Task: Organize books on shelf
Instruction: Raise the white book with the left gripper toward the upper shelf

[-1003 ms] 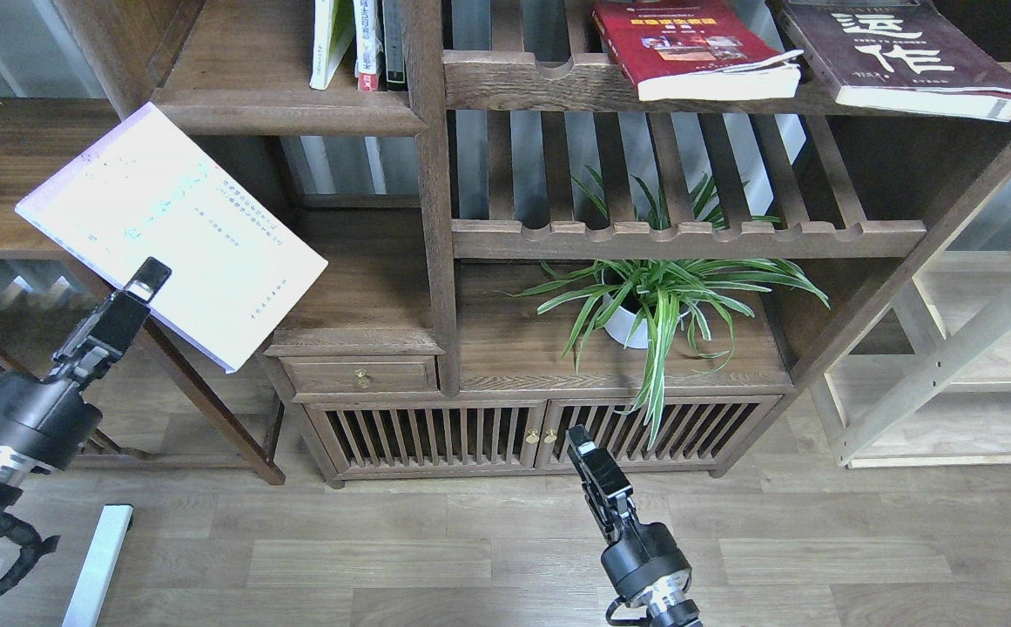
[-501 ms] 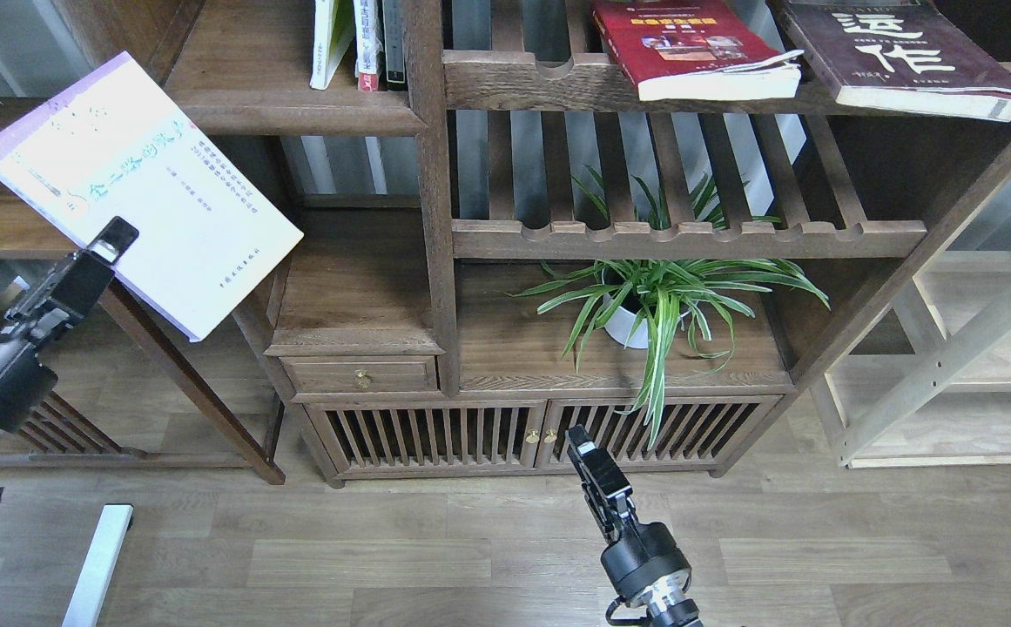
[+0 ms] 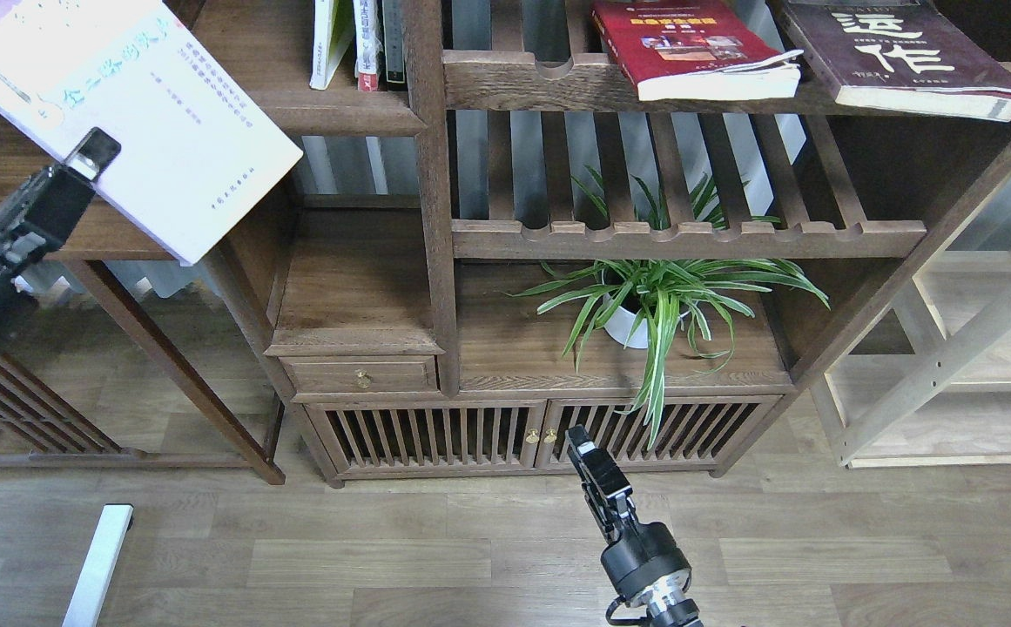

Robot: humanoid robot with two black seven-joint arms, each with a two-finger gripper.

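Observation:
My left gripper (image 3: 91,155) is shut on the pale lavender-white book (image 3: 165,131) and holds it tilted in the air at the upper left, in front of the dark-brown shelf board (image 3: 340,113). Several upright books (image 3: 366,43) stand on that board. The red book with the yellow band (image 3: 688,48) and the maroon-brown book with cream characters (image 3: 897,57) lie flat on the upper slatted rack. My right gripper (image 3: 588,457) is low in the middle, in front of the cabinet doors, and looks shut and empty.
A potted spider plant (image 3: 653,296) stands on the cabinet top below a second slatted rack (image 3: 688,235). A small drawer (image 3: 361,376) and slatted doors (image 3: 435,435) sit below. A dark side table (image 3: 17,226) is at left, a pale wood frame (image 3: 949,366) at right.
My left gripper has lifted the pale book up and to the left, from the drawer unit's height to the shelf board's height. The right arm has not moved.

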